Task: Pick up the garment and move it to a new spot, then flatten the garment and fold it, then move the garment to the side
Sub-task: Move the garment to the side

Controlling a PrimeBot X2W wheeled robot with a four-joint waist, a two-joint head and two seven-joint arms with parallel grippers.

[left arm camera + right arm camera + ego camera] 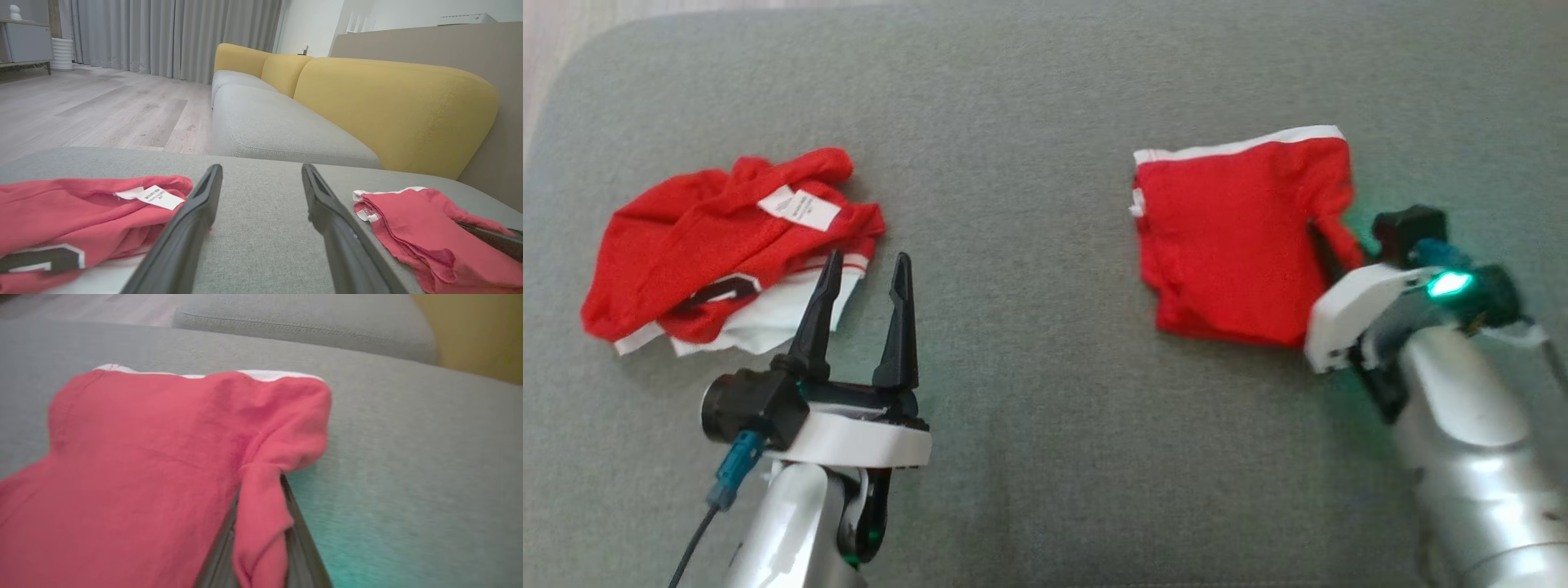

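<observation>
Garment (1233, 237), red with a white band, lies folded on the right of the grey cushion (1029, 122). The right gripper (1330, 251) pinches its right edge. The left gripper (867, 261) hovers with jaws spread, just beside a crumpled red-and-white shirt (711, 237). From the left wrist, bare cushion lies between the fingers (192, 220), with a yellow sofa (392, 106) behind. The right wrist view is blurred, but a strip of red cloth seems clamped between both fingers.

Matt red cloth garment (1233, 245)
</observation>
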